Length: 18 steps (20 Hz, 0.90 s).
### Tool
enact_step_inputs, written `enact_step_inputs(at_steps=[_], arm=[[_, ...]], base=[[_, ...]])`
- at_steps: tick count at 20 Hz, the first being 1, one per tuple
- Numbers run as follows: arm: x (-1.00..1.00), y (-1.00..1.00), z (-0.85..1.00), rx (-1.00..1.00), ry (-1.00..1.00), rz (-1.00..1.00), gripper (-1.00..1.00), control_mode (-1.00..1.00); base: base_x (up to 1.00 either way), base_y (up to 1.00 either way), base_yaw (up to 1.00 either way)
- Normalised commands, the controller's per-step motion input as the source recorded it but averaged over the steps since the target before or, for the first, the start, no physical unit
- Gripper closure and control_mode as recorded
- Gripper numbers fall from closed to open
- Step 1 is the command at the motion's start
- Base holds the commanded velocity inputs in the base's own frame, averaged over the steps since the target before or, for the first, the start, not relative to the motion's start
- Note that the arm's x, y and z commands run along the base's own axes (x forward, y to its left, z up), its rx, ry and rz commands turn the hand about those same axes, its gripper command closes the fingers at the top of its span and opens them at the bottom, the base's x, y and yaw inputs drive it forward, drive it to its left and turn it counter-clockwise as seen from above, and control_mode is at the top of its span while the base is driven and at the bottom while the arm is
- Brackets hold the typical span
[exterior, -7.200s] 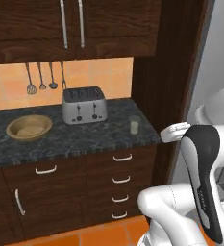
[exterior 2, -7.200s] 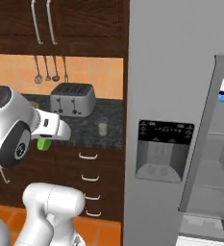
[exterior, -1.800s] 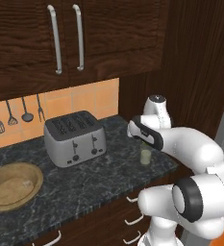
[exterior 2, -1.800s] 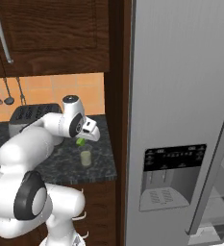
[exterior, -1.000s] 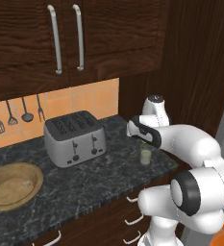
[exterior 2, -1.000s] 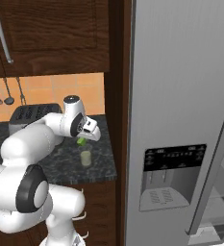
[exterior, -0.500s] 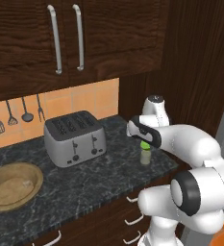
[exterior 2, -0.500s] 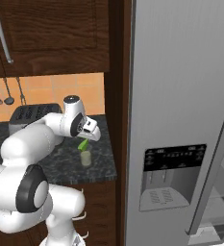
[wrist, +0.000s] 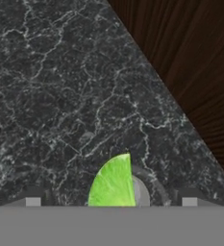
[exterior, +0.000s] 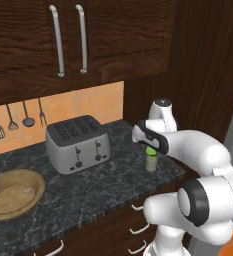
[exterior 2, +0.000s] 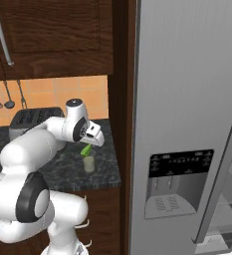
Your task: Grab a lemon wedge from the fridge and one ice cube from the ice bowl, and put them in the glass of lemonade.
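My gripper [exterior: 147, 144] [exterior 2: 91, 141] hovers just above the glass of lemonade [exterior: 151, 163] [exterior 2: 89, 164] near the counter's right end. Its jaws stand open. In the hand view the fingertips [wrist: 32, 202] sit far apart on either side of the gripper [wrist: 111, 202], touching nothing. The green lemon wedge [exterior: 150, 150] [exterior 2: 86, 149] [wrist: 112, 185] pokes up, tilted, from the mouth of the glass [wrist: 143, 188], free of both fingers. The grey fridge [exterior 2: 187, 99] with its black dispenser panel [exterior 2: 179, 182] stands to the right. The wooden ice bowl [exterior: 13, 194] sits at the counter's far left; I cannot make out an ice cube.
A steel toaster [exterior: 78, 144] stands between bowl and glass. A dark wooden panel [exterior 2: 122, 74] rises right beside the glass. Upper cabinets with long handles [exterior: 68, 40] hang over the counter. Utensils [exterior: 10, 120] hang on the tiled wall. A fridge door [exterior 2: 227, 169] stands ajar at the right.
The jaws have opened wide and let go of the lemon wedge, which has dropped from between the fingers to the mouth of the glass. The arm has stayed in place.
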Motion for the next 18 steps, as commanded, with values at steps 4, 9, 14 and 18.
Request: enact_step_inputs(at_steps=[4, 9, 14, 18], arm=[[-0.33, 0.0, 0.09, 0.01, -0.05, 0.01, -1.0, -1.0], [-0.43, 0.0, 0.1, 0.03, -0.1, 0.01, -1.0, -1.0], [-0.65, 0.0, 0.25, 0.04, -0.17, 0.03, -1.0, -1.0], [-0.81, 0.0, 0.91, -0.07, -0.1, 0.02, -1.0, -1.0]], base=[[0.0, 0.0, 0.0], [0.0, 0.0, 0.0], [0.0, 0.0, 0.0], [0.0, 0.0, 0.0]])
